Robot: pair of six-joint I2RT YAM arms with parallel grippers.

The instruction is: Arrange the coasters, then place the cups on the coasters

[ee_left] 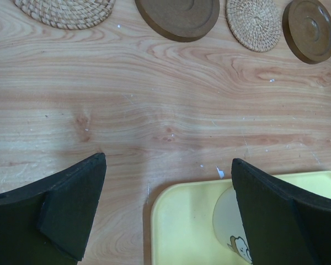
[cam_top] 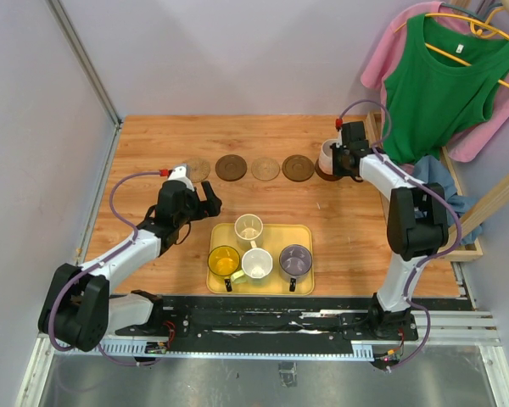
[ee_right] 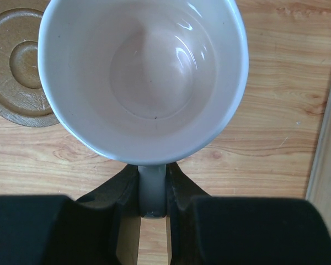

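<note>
Right wrist: pink mug (ee_right: 143, 77) just ahead of my right gripper (ee_right: 153, 185), handle pinched between the fingers; brown coaster (ee_right: 14, 66) off to its left. Left gripper (ee_left: 168, 182) gapes wide, holding nothing, tray (ee_left: 182, 221) corner under one finger.

Coaster row, left to right: tan woven coaster (cam_top: 197, 169), dark brown wooden coaster (cam_top: 232, 167), second tan coaster (cam_top: 265, 168), second brown coaster (cam_top: 298, 167), third brown coaster (cam_top: 322, 177) under the upright pale pink mug (cam_top: 328, 153). See-through yellow mug (cam_top: 224, 259), cream-green mug (cam_top: 248, 227), cream-white mug (cam_top: 257, 264) and grey-purple mug (cam_top: 295, 259) stand upright on the yellow rectangular tray (cam_top: 276, 233).

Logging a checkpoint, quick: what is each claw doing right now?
Left claw: open, holding nothing.
Right claw: closed on the handle of the pink mug.
</note>
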